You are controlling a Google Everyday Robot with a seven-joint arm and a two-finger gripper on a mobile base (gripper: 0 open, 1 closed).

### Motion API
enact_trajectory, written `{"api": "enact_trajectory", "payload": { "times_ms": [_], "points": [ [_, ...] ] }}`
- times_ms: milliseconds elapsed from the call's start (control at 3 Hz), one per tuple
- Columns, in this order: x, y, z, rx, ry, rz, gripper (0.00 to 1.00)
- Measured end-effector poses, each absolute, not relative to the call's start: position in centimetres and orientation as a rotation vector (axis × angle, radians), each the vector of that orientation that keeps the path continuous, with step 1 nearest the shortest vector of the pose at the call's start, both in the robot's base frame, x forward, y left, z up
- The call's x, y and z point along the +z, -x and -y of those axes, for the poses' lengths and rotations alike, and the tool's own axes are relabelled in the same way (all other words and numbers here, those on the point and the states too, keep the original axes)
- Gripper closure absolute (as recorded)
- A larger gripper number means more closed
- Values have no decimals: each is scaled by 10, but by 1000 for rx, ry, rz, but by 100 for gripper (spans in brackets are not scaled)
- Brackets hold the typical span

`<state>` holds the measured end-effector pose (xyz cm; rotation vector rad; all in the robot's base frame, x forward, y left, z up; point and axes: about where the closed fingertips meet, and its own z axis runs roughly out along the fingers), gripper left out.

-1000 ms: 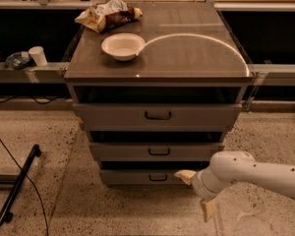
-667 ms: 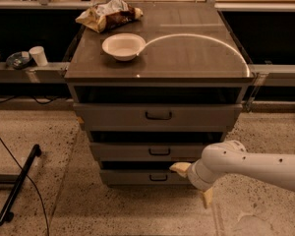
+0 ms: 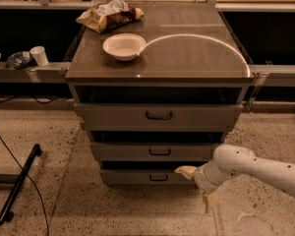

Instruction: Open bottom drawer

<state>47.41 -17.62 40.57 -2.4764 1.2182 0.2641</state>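
Note:
The grey cabinet has three drawers, and the bottom drawer [image 3: 132, 177] is the lowest and shallowest, with a small dark loop handle [image 3: 159, 177] at its centre. Its front sits slightly out from the cabinet, like the two above it. My gripper [image 3: 197, 186] comes in from the lower right on a white arm and is open. Its upper tan finger [image 3: 185, 171] lies against the drawer's top edge just right of the handle. The lower finger [image 3: 209, 201] points down toward the floor, with nothing between the two.
A middle drawer [image 3: 160, 151] and a top drawer [image 3: 159, 115] sit above. A white bowl [image 3: 124, 45] and a chip bag [image 3: 109, 14] rest on the cabinet top. A black bar [image 3: 17, 183] and cable lie on the floor at left. A cup [image 3: 39, 55] stands on the left ledge.
The gripper has shifted a little down along the bottom drawer's front, its upper finger now at the drawer's top edge. The drawers have not moved.

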Motion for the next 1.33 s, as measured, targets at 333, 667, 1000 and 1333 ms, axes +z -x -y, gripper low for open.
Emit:
{"api": "enact_trajectory", "payload": {
  "times_ms": [333,667,1000,1333],
  "points": [
    [372,-499,192,316,2361,-1205,0],
    [345,-530,207,247,2280,-1187,0],
    [329,-547,209,162,2285,-1185,0],
    [327,-550,209,148,2285,-1191,0]
  ]
}}
